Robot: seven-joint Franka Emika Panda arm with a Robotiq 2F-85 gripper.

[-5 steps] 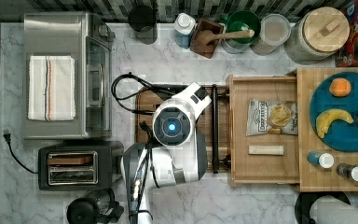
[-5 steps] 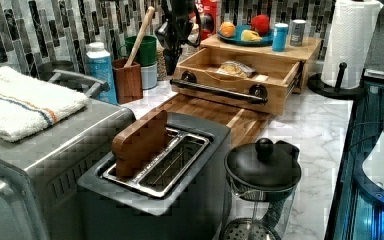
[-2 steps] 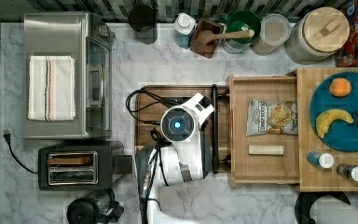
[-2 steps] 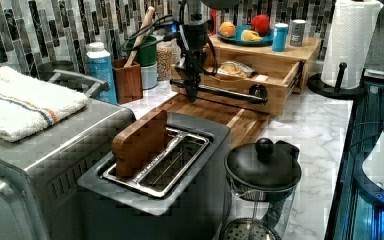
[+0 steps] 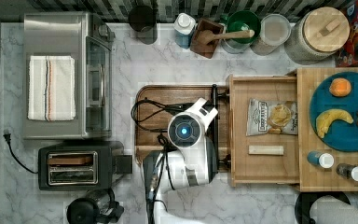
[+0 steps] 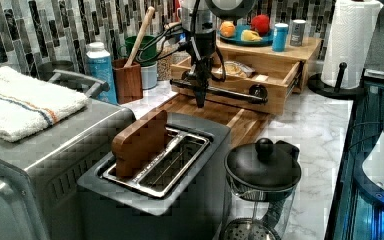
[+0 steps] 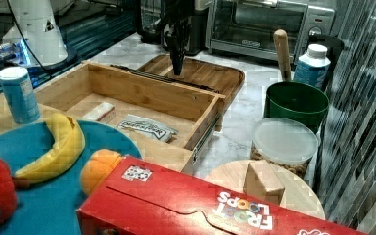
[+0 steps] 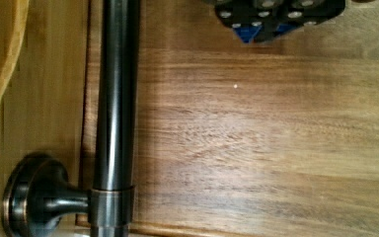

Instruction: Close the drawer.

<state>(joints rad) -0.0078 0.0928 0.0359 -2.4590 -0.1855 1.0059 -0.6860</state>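
The drawer point(image 5: 265, 165) is a shallow light-wood box, pulled out from under a butcher-block slab point(image 5: 307, 177). It holds a chip bag point(image 5: 270, 116) and a white bar point(image 5: 265, 150). Its black bar handle point(image 5: 214, 126) runs along the front edge. My gripper point(image 6: 200, 102) points straight down, shut and holding nothing, just in front of the handle point(image 6: 230, 92) with a small gap to it. Its tips hang low over the dark brown board point(image 6: 230, 117). In the wrist view the gripper point(image 8: 271, 24) is beside the handle point(image 8: 116, 98). The right view puts my gripper point(image 7: 177, 68) just beyond the drawer point(image 7: 147, 95).
A toaster point(image 5: 79, 165) and a black-lidded jug point(image 5: 91, 212) stand near the arm's base, with a toaster oven point(image 5: 65, 74) to the top view's left. Jars and a utensil holder point(image 5: 205, 35) line the back wall. A blue plate point(image 5: 349, 135) of fruit tops the slab.
The arm has moved toward the top view's right and come down, bringing the gripper low over the brown board close to the drawer handle. The drawer has not moved.
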